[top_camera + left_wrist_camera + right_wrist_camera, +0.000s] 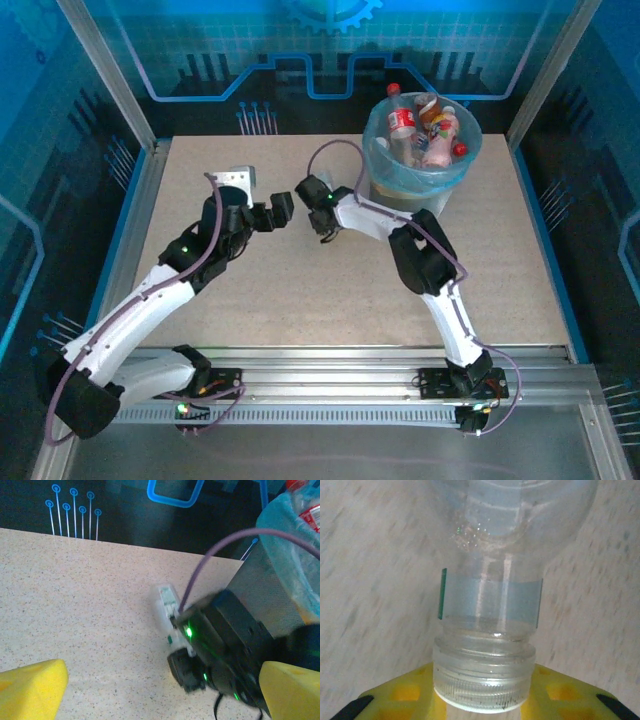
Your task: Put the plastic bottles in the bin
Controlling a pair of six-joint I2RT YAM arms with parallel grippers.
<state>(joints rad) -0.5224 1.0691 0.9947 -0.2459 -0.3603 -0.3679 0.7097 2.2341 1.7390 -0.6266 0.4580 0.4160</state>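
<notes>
A clear plastic bottle with a pale cap lies on the speckled table. My right gripper is shut on it at the cap, with a yellow finger pressed to each side. In the left wrist view the same bottle pokes out of the black right gripper. My left gripper hangs open just left of it, its yellow fingers wide apart. From above, the left gripper and right gripper almost meet mid-table. The bin holds several bottles.
The grey bin wall and its blue bag stand close to the right of both grippers. The right arm's purple cable arches over the bottle. Blue-edged side walls enclose the table. Bare tabletop lies in front.
</notes>
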